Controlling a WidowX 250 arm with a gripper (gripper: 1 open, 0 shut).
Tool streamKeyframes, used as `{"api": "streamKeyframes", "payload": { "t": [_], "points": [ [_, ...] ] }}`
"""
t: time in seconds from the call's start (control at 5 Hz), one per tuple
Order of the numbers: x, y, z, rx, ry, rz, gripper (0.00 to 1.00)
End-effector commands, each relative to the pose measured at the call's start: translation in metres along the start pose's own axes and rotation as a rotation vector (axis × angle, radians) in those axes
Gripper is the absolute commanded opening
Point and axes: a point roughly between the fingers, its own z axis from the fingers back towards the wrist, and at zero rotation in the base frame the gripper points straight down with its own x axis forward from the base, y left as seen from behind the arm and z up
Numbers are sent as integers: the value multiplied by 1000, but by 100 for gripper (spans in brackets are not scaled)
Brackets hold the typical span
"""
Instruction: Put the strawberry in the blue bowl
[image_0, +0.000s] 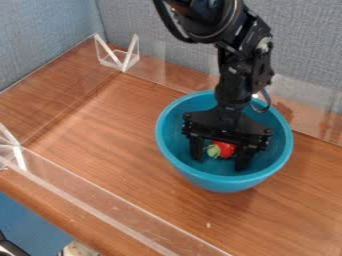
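Though half-hidden, strawberry (222, 150) in blue bowl (181, 150)

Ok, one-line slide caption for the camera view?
Open gripper inside the blue bowl, strawberry lying between its fingers.

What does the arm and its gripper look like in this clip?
The arm is glossy black with rounded joint housings and a slimmer black wrist link. The gripper is also black: a wide crossbar carrying two short fingers. No markings or labels are readable.

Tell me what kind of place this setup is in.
Most likely a lab robot test station: a wooden tabletop fenced by clear acrylic walls, a grey fabric partition behind, and one black arm's gripper over a blue bowl.
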Motion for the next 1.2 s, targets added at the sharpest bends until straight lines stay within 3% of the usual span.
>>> {"api": "streamKeyframes", "payload": {
  "t": [0.0,0.4,0.6,1.0],
  "points": [
    [-2,-2,20,-6,-39,42,100],
    [3,-16,43,-13,-81,106,100],
    [12,-9,57,-17,-101,108,100],
    [27,6,72,-4,-108,108,100]
  ]
}}
